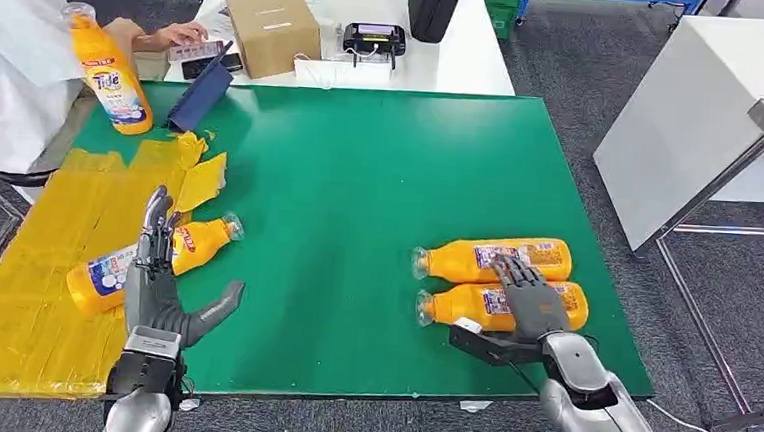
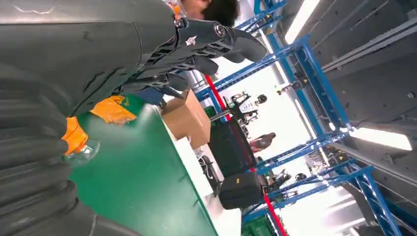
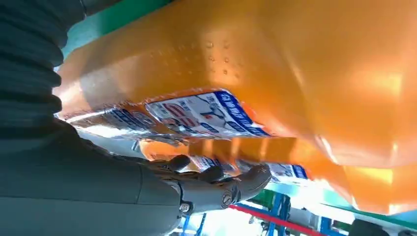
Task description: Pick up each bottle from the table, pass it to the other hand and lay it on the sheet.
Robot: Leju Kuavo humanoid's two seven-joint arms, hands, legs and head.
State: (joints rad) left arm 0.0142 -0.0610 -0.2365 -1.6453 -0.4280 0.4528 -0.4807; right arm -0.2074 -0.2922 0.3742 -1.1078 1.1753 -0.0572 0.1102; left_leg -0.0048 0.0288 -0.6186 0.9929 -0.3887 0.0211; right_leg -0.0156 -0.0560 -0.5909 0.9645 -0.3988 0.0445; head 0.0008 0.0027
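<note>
The right hand point(image 1: 530, 297) rests on the near bottle point(image 1: 501, 305) with fingers spread, not gripping. The left hand point(image 1: 159, 281) is spread above a bottle on the yellow sheet point(image 1: 23, 294).

- The right hand point(image 1: 530, 297) lies over the middle of the near bottle point(image 1: 473, 306), hiding part of its label; whether the fingers grip it or only rest on it cannot be told.
- In the right wrist view the near bottle point(image 3: 275, 73) runs past the picture's edges, its neck out of sight.
- The left hand point(image 1: 158, 283) covers part of the bottle on the yellow sheet point(image 1: 196, 247).
- In the left wrist view that bottle's clear cap point(image 2: 83, 152) is blurred but mostly in view beside the grey cover.
- The person point(image 1: 12, 53) at the table's far corner is cut off by the picture's edge.
- The label print on the upright bottle point(image 1: 114, 77) is mostly too small to read.
</note>
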